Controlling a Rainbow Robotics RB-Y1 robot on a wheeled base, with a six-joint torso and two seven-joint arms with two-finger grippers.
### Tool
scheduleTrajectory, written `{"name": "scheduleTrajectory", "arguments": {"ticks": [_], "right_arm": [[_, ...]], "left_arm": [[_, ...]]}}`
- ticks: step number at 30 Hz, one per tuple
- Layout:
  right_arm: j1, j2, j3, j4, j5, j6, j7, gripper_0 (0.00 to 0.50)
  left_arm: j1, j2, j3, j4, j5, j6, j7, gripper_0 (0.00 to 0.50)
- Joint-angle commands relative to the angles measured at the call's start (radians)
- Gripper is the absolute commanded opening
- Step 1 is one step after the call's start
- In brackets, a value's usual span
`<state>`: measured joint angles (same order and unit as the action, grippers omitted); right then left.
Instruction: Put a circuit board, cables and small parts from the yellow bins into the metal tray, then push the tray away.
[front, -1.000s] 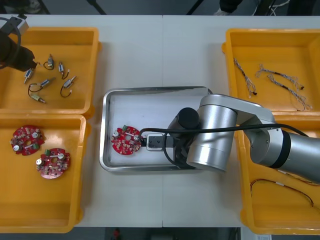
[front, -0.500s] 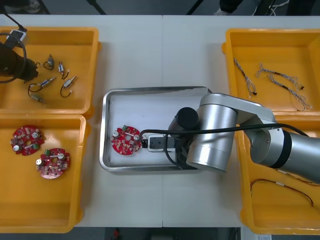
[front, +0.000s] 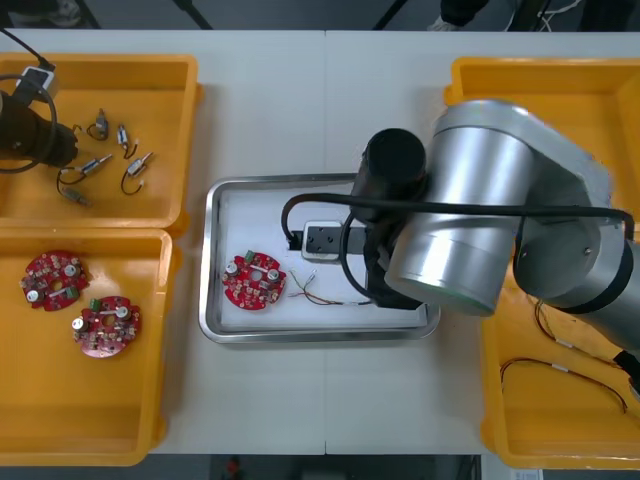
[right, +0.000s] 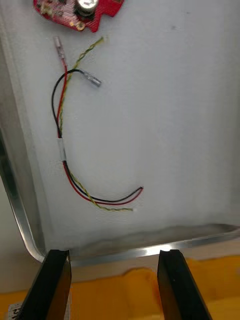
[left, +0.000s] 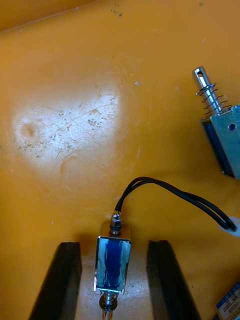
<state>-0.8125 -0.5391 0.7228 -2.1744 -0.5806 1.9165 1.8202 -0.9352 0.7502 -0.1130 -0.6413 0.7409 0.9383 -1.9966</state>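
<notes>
Left gripper (left: 114, 242) is set low in the far-left yellow bin (front: 160, 80), fingers parted and straddling one small metal part (left: 112, 262). A gap is seen at each side, so nothing is gripped yet.

For a sound pick, the fingers should be closed evenly on the flat sides of the blue body and kept centred, so that the part is not twisted out. The black lead (left: 175, 192) attached to the part curls off toward a neighbouring part (left: 222, 145). A straight upward lift is advised, so that the lead is drawn clear without dragging the neighbour.

Right gripper (right: 114, 252) is held above the right rim of the metal tray (front: 300, 182), fingers wide apart and empty.

Contents are as follows:
- Metal tray: one circuit board (front: 252, 281) at its near left, with a loose red, yellow and black cable (front: 320, 296) just to the right of it.
- Far-left bin: several more small metal parts.
- Near-left bin (front: 100, 410): two boards (front: 53, 280).
- Near-right bin (front: 520, 425): two red, yellow and black cables (front: 570, 370).

The tray has not yet been pushed away.
</notes>
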Motion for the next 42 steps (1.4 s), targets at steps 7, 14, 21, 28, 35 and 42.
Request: {"name": "scheduleTrajectory", "arguments": {"ticks": [7, 14, 21, 28, 35, 42], "right_arm": [[-0.019, -0.016, -0.348, -0.090, -0.145, 0.003, 0.013, 0.500], [0.069, -0.082, -0.580, -0.090, -0.223, 0.003, -0.002, 0.500], [0.125, -0.145, -0.709, -0.045, -0.182, 0.003, -0.010, 0.500], [0.125, -0.176, -0.832, 0.079, -0.128, 0.003, -0.004, 0.500], [0.085, -0.176, -0.884, 0.208, -0.033, 0.003, 0.027, 0.500], [0.013, -0.183, -0.914, 0.401, 0.004, 0.003, 0.056, 0.500]], "left_arm": [[-0.037, 0.023, -0.004, -0.077, 0.020, 0.114, -0.108, 0.000], [-0.036, 0.066, 0.027, -0.215, 0.002, 0.309, -0.034, 0.000], [-0.036, 0.077, 0.026, -0.423, -0.020, 0.531, 0.190, 0.000], [-0.008, 0.075, 0.026, -0.575, -0.009, 0.685, 0.314, 0.000], [0.029, 0.075, -0.001, -0.808, 0.005, 0.840, 0.509, 0.000], [0.042, 0.075, -0.042, -0.985, 0.124, 0.939, 0.725, 0.000]]}}
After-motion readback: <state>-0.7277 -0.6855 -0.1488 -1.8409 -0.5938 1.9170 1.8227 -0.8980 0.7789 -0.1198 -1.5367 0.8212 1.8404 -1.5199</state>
